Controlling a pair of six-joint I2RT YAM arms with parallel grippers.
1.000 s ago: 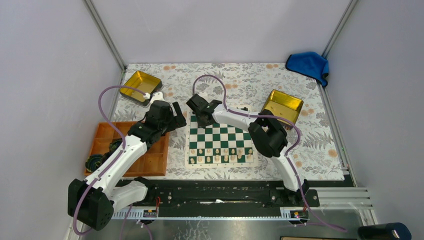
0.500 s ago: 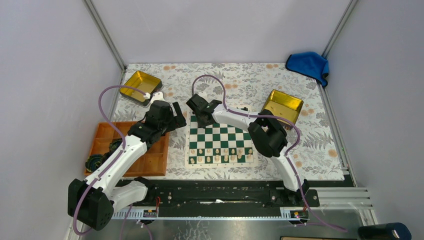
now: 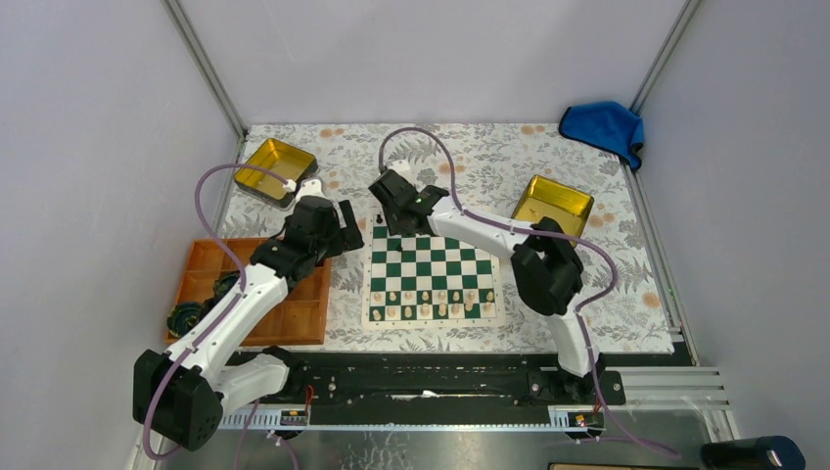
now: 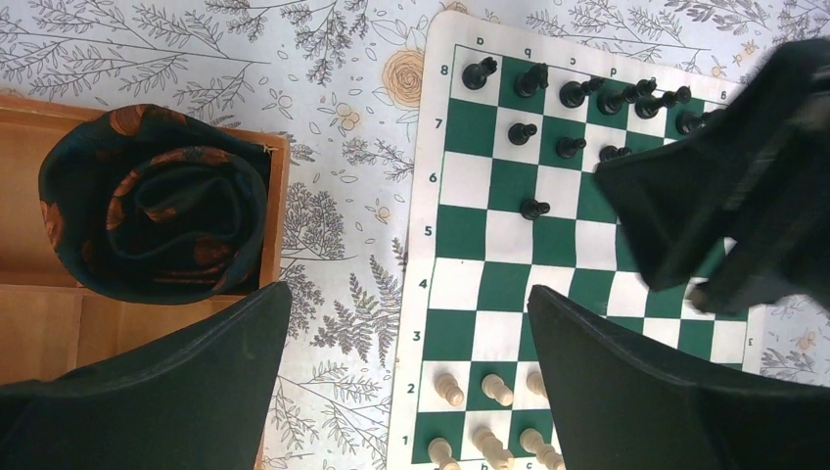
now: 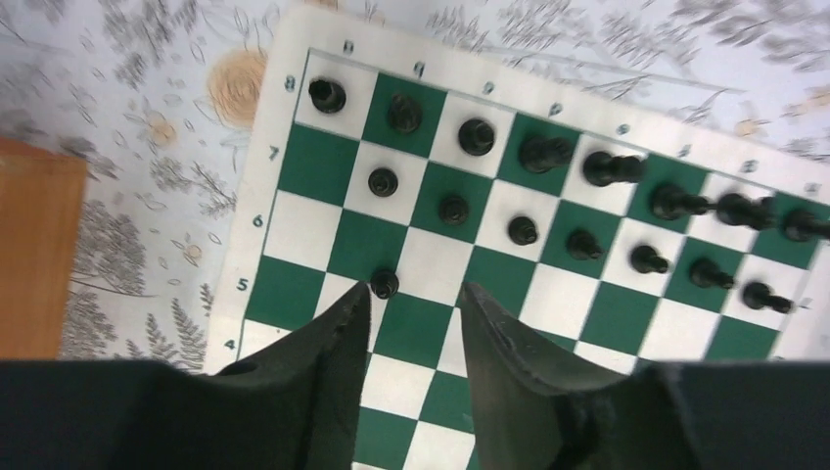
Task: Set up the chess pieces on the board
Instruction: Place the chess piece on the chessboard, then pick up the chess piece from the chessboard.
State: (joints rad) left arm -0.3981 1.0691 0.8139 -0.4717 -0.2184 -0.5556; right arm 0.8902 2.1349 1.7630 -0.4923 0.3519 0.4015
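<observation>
Right wrist view: your right tool (image 5: pixel 416 294) has just opened, empty, leaving a black pawn (image 5: pixel 384 284) upright on the board (image 5: pixel 294 157), probably short of the empty seventh-row edge square. Left tool (image 4: pixel 406 294) hangs wide open.

the right arm (image 4: pixel 724 215) hides part of the board (image 4: pixel 431 166) and some chess pieces (image 4: pixel 612 153) in the left wrist view.

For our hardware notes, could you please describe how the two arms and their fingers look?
The left arm and right arm share white links with black joint housings. A purple cable loops along each. Their fingers are matte black, the left's broad and tapering, the right's narrow with stepped bases.
</observation>
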